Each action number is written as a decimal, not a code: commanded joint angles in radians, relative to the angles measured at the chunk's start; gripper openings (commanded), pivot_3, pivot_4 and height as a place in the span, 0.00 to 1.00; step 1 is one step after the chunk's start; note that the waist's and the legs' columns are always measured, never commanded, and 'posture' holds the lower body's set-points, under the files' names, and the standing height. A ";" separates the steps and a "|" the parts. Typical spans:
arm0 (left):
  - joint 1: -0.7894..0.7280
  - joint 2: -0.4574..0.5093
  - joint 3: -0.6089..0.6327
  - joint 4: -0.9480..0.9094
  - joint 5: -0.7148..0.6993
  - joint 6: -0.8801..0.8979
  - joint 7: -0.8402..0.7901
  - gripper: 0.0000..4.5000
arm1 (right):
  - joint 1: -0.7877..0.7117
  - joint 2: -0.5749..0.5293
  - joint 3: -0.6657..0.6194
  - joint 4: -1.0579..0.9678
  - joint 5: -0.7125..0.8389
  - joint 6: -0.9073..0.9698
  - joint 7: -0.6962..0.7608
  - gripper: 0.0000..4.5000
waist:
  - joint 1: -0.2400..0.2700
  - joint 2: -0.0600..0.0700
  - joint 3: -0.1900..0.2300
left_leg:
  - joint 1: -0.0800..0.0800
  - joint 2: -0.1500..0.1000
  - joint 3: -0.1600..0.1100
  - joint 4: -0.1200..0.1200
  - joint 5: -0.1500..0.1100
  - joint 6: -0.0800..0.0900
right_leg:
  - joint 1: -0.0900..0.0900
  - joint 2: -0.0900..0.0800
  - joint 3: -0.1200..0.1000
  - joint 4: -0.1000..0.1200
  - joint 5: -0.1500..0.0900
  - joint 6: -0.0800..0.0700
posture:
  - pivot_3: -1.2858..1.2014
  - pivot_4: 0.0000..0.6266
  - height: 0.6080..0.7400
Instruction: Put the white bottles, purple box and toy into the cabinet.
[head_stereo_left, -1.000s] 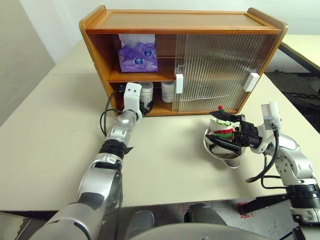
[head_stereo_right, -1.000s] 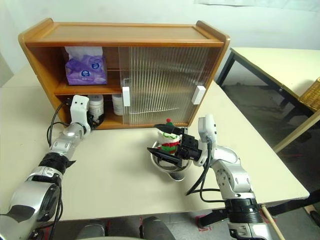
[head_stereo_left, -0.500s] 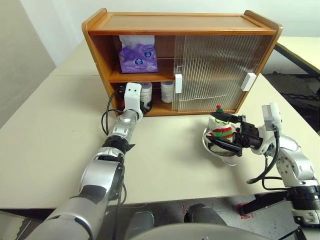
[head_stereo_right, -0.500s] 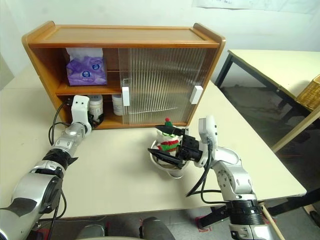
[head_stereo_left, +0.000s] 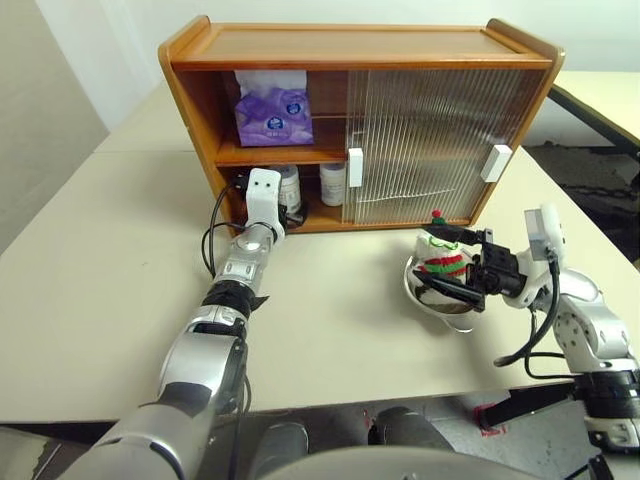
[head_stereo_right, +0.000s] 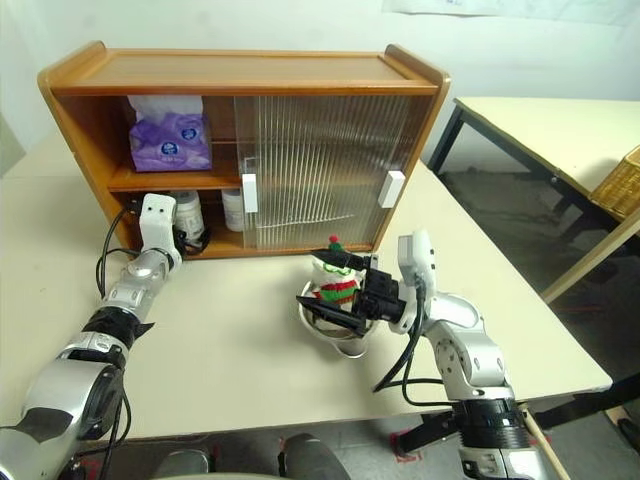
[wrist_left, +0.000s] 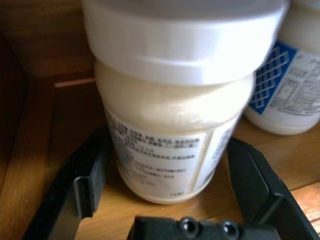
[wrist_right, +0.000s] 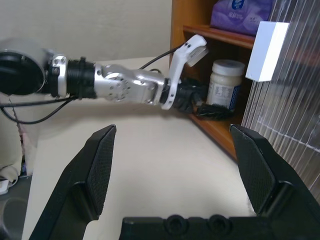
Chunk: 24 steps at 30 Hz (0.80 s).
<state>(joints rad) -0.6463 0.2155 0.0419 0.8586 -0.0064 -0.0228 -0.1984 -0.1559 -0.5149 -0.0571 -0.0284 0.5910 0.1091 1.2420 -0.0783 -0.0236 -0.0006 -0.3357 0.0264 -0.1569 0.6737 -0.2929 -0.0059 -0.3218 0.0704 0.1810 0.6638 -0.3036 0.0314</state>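
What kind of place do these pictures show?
Probably a lab or test room, not a home: plain cream tables stand together against a bare white wall, with a small honey-brown wooden cabinet set up on one.

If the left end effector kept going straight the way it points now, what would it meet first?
Most likely the white bottle standing between its open fingers on the cabinet's lower shelf; its palm would press against it almost at once.

Left gripper (head_stereo_left: 288, 213) tips hidden behind its wrist camera block, near white bottle (wrist_left: 175, 105) lid cut off in the wrist view, second bottle (wrist_left: 292, 85) partly out of frame, label print blurred, cabinet (head_stereo_left: 440, 150) interior behind ribbed doors unreadable
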 joint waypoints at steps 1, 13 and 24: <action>0.109 0.025 -0.030 -0.184 0.016 0.076 -0.038 1.00 | -0.012 -0.006 -0.008 0.016 -0.004 -0.009 0.008 1.00 | -0.001 0.000 0.000 | 0.000 0.000 0.000 0.000 0.000 0.000 | 0.000 0.000 0.000 0.000 0.000 -0.001 | 0.47 0.00 1.00; 0.390 0.075 -0.059 -0.668 -0.001 0.244 -0.121 1.00 | -0.003 -0.001 0.000 0.013 -0.004 -0.009 0.009 1.00 | 0.009 0.000 0.000 | 0.000 -0.001 0.000 -0.005 -0.003 0.000 | -0.002 0.000 0.000 0.000 -0.003 -0.009 | 0.47 0.00 1.00; 0.375 0.078 -0.191 -0.841 -0.112 0.116 -0.431 0.46 | -0.014 0.003 0.000 0.024 -0.007 -0.012 0.006 1.00 | 0.021 0.000 0.000 | 0.001 0.000 0.000 -0.005 -0.004 -0.001 | -0.002 -0.001 0.000 0.002 -0.002 -0.013 | 0.47 0.00 1.00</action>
<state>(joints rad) -0.2550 0.2931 -0.1132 0.0420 -0.1078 0.1182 -0.5804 -0.1608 -0.5132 -0.0582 -0.0111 0.5908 0.1010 1.2477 -0.0577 -0.0241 -0.0005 -0.3346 0.0260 -0.1569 0.6686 -0.2974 -0.0065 -0.3237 0.0697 0.1813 0.6655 -0.3059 0.0180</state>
